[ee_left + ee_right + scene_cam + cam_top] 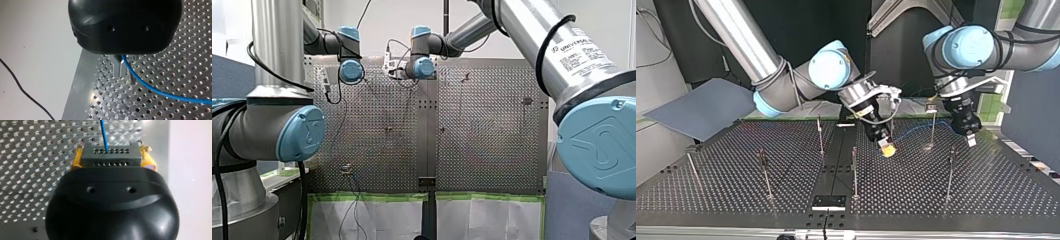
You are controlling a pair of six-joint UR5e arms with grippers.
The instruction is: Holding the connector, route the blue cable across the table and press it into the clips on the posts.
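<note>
In the right wrist view my right gripper (110,150) is shut on a dark grey connector (110,158), held between its yellow pads (148,160). The blue cable (103,135) runs out of the connector's far face. In the top view this gripper (887,149) hangs low over the table's middle. From it the blue cable (913,129) runs to my left gripper (969,136) at the view's right. In the left wrist view my left gripper (123,73) is shut on the blue cable (150,87) between its metal fingers, just above the perforated table (175,62).
Several thin posts stand on the table, among them one with a clip (931,106) between the grippers, one (950,172) in front of my left gripper and one (854,170) by the middle seam. A grey board (701,107) leans at the top view's left.
</note>
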